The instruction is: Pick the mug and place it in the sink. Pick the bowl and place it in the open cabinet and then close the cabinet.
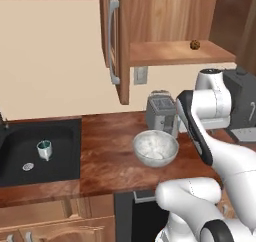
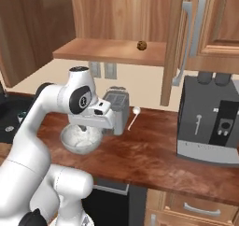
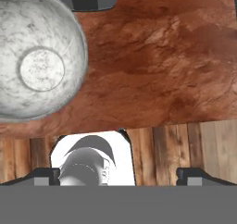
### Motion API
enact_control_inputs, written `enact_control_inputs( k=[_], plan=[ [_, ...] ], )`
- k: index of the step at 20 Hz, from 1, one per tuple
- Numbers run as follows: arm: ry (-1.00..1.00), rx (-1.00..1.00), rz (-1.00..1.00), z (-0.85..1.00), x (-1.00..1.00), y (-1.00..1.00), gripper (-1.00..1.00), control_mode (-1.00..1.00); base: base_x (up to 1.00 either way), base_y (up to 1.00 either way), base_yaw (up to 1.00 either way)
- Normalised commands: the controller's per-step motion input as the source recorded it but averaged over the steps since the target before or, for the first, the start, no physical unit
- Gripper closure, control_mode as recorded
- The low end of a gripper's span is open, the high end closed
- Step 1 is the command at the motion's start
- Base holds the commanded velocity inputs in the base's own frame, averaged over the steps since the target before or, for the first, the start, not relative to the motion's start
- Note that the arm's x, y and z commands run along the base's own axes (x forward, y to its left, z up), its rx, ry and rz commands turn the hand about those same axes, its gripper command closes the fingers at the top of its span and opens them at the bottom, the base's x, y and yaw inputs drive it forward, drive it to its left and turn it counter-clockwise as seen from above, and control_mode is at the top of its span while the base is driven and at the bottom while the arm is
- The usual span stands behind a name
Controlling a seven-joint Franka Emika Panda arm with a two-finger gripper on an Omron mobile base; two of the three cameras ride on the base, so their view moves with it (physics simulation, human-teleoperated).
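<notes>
The fingers [image 3: 118, 174] are seen spread wide, nothing held. The bowl [image 3: 34, 65] is found on the surface [image 3: 157, 65], beyond them, apart. The mug [image 1: 44, 149] is noted in the sink [image 1: 65, 151].

Even soft light, faint shadows, slightly pixelated

1. No readable words, brand names or numbers anywhere in the three views.
2. Coffee machine [image 2: 211, 123] at the right of the counter: a small dark panel on its front, with no legible lettering.
3. Toaster [image 1: 161, 112] behind the bowl: plain metal, no label to make out.
4. Wall outlets [image 2: 103, 70] under the shelf: blank plates, unmarked.
</notes>
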Motion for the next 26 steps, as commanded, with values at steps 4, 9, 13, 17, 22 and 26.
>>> enact_control_inputs(
  k=[4,9,13,17,22,26],
  plan=[
    [0.00,0.00,0.00,0.00,0.00,0.00,-1.00,1.00,0.32,-0.16,0.05],
    [0.00,0.00,0.00,0.00,0.00,0.00,-1.00,1.00,0.03,-0.02,0.04],
    [0.00,0.00,0.00,0.00,0.00,0.00,-1.00,1.00,0.00,-0.01,0.04],
    [0.00,0.00,0.00,0.00,0.00,0.00,-1.00,1.00,0.00,0.00,0.00],
    [-0.01,0.00,0.00,-0.04,0.01,0.00,-1.00,-1.00,0.00,0.00,0.00],
    [-0.07,0.04,-0.11,-0.34,0.13,0.09,-1.00,-1.00,0.00,0.00,0.00]
  ],
)
